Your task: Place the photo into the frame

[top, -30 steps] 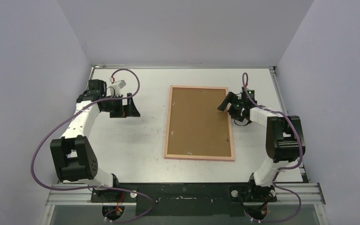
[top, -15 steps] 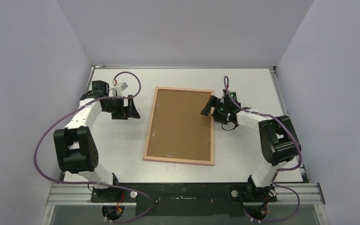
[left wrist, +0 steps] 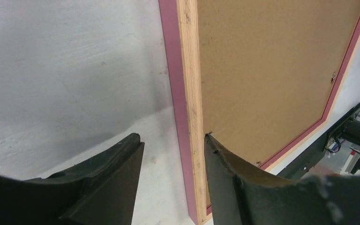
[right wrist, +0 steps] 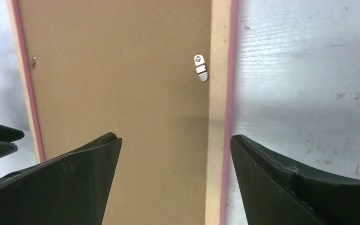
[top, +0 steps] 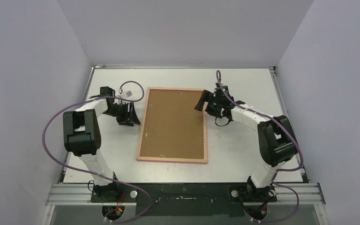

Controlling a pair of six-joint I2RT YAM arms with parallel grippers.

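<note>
Frame (top: 171,160) lies back side up on the white table (top: 243,150), left of centre, its long sides running away from the arms and tilted a little. A brown backing board (top: 174,123) fills it. A small silver turn clip (right wrist: 200,67) sits on the board just beside the frame's right rail (right wrist: 219,93). Any marking on the clip is too small to read.

The frame rests between the two grippers. The left gripper (top: 134,115) is at the left long rail, near its far half. In the left wrist view its fingers stand partly apart astride that rail (left wrist: 190,70). One finger (left wrist: 112,178) is over the bare table, clear of the rail's pink outer side. The other finger (left wrist: 234,187) is over the board, its tip at the rail's inner edge.

The right gripper (top: 200,101) is at the far end of the right long rail. Its fingers are spread wide, one over the board and one over the table, with the rail between them. Whether they touch the frame I cannot tell.

A second ago the frame lay further right, about mid-table. It has since slid left with the right gripper at its edge. The left gripper was well apart from the frame with its fingers wider. It has now reached the left rail and narrowed.
</note>
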